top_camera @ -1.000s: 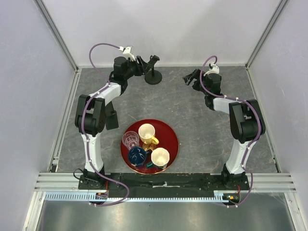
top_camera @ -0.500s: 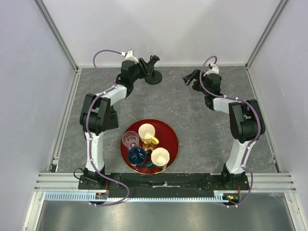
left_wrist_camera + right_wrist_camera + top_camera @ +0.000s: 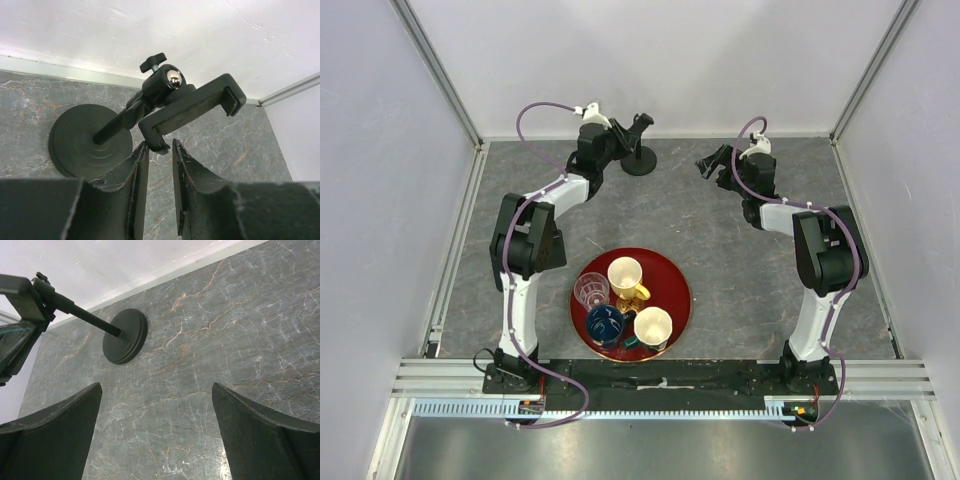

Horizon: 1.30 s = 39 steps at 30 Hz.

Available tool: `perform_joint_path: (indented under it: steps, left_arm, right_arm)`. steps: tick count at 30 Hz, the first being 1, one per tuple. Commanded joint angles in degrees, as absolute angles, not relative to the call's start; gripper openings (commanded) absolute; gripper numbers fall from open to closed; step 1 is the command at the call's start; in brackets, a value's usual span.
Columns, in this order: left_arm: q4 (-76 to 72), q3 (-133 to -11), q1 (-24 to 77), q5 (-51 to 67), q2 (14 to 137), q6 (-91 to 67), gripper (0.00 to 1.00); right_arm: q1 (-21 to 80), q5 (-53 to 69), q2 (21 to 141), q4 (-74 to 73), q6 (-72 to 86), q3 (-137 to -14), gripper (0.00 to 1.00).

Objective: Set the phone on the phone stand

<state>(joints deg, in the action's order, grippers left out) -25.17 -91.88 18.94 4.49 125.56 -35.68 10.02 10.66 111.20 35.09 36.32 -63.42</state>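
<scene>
I see a grey veined stone table (image 3: 720,250) boxed in by a white back wall (image 3: 670,60) and pale side panels (image 3: 380,200) in aluminium framing. The stand (image 3: 638,150) is at the far edge of the table, close to the back wall. Its base (image 3: 90,140) sits flat on the stone and its clamp (image 3: 195,107) is tilted and holds nothing.

My left claw (image 3: 160,147) is right up against the lower hook of the clamp, though I cannot tell whether they touch. Its fingers (image 3: 135,190) are parted only by a thin slit, and I see stone through that slit, so it has hold of nothing. My right claw (image 3: 156,386) hangs over bare table to the right of the stand and well apart from it. It is spread wide, with nothing in it, and it faces the base.

A round red tray (image 3: 678,270) sits near my arm bases. It carries a clear glass (image 3: 591,290), a dark blue cup (image 3: 605,325) and two cream cups (image 3: 625,273).

I cannot tell from any of my three views where the phone is.
</scene>
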Motion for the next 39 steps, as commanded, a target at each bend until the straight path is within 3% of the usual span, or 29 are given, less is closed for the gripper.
perform_joint_path:
  steps: [1,13,17,23,29,35,39]
  left_arm:
    - [-24.2,-96.2,20.0,0.3,126.5,-33.1,0.31]
    - [-17.1,-102.3,20.9,-4.6,128.5,-31.4,0.30]
    - [-10.2,-105.7,22.6,-11.1,128.4,-25.2,0.02]
    - [-3.2,-107.1,24.6,-22.6,126.6,-11.3,0.02]
    - [-9.4,-101.6,27.2,-28.9,123.1,2.1,0.02]
    - [-20.3,-94.2,28.3,-29.1,119.9,10.3,0.02]
    - [-18.9,-94.0,28.3,-27.3,118.2,9.7,0.02]
  right_arm:
    - [10.6,10.9,111.8,36.8,36.7,-65.7,0.98]
    - [10.9,10.6,112.1,36.4,36.5,-66.2,0.98]
    - [10.8,10.5,112.1,36.1,36.3,-66.2,0.98]
    - [10.9,10.3,112.0,35.5,35.9,-66.3,0.98]
    - [10.9,10.1,111.7,35.0,35.4,-66.5,0.98]
    - [11.2,9.3,111.2,34.0,33.8,-66.5,0.98]
    - [11.8,9.0,110.9,33.2,32.5,-67.0,0.98]
